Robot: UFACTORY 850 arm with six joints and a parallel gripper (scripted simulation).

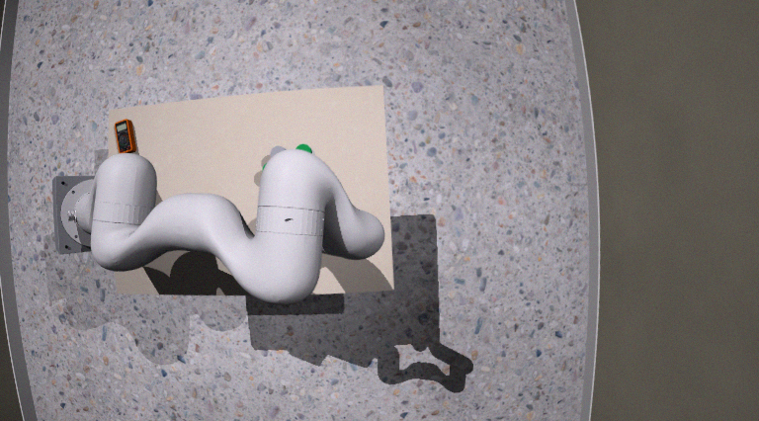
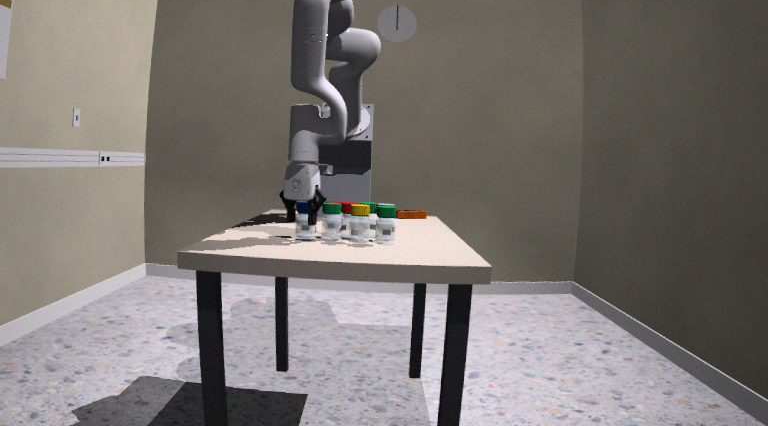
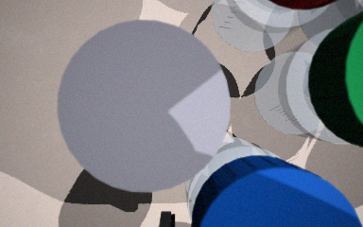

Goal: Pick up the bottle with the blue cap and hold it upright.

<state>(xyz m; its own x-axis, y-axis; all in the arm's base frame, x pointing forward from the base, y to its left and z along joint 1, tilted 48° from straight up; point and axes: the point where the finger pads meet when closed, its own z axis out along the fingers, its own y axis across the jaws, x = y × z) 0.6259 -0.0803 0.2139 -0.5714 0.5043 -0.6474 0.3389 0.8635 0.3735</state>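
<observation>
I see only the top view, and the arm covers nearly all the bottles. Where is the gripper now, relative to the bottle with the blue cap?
Observer: In the exterior view the gripper is down at cap height, straddling the blue-capped bottle.
Operator: Is it closed on the bottle?
Observer: No, it is open and holds nothing; the bottle stands on the table.
Operator: Is any neighbour tipped over?
Observer: None that I can see; the green-capped bottle and the yellow-capped bottle beside it stand upright.
</observation>
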